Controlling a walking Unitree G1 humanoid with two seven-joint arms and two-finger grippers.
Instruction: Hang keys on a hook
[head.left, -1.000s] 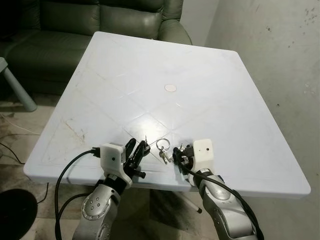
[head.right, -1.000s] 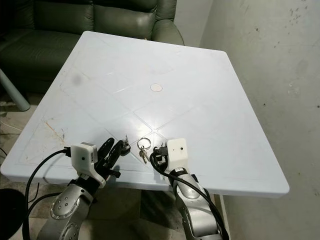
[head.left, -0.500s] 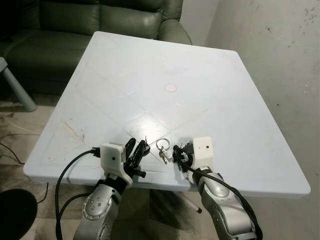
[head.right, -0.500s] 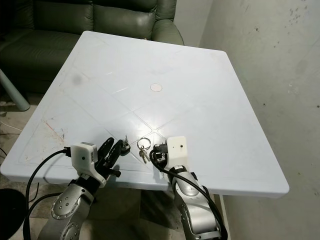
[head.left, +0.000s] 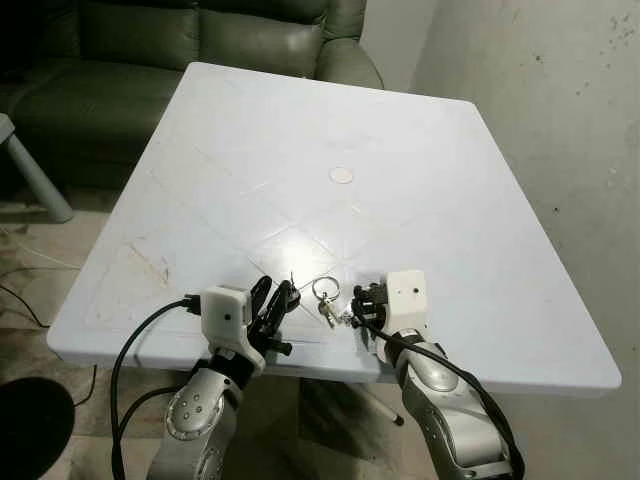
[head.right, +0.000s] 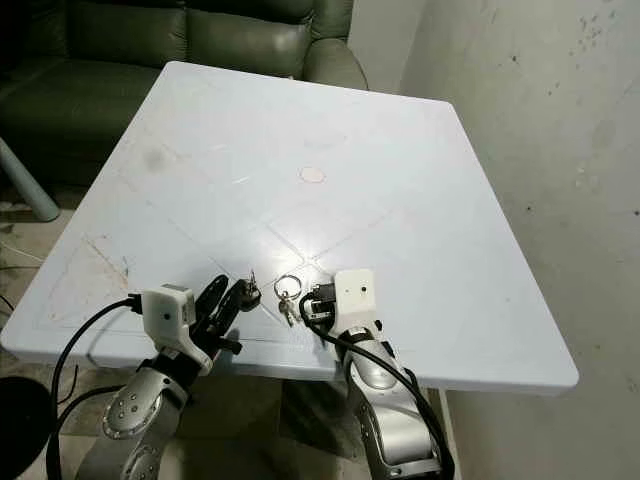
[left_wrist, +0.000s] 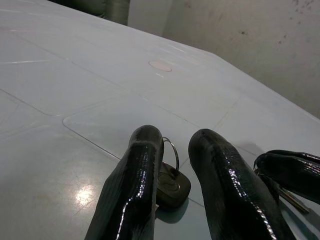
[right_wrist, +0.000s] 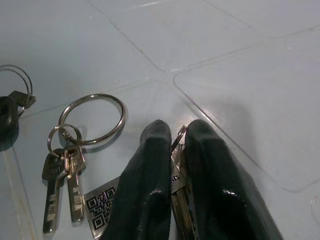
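With the right gripper (right_wrist: 172, 165) fingers pinching the key bunch (right_wrist: 75, 175) flat on the tabletop (head.left: 300, 150) near its front edge, lift vertically, keeping the left gripper (left_wrist: 175, 165), fingers slightly spread, clear.

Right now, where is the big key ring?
The key ring lies on the white table near its front edge, between the left end effector and right end effector.

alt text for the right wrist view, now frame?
The right gripper has its two black fingers pinched on a key of the key bunch lying on the white table. Beside the fingers lie a large steel ring, two small keys and a tag printed with a QR code. A black key fob sits at the frame's edge.
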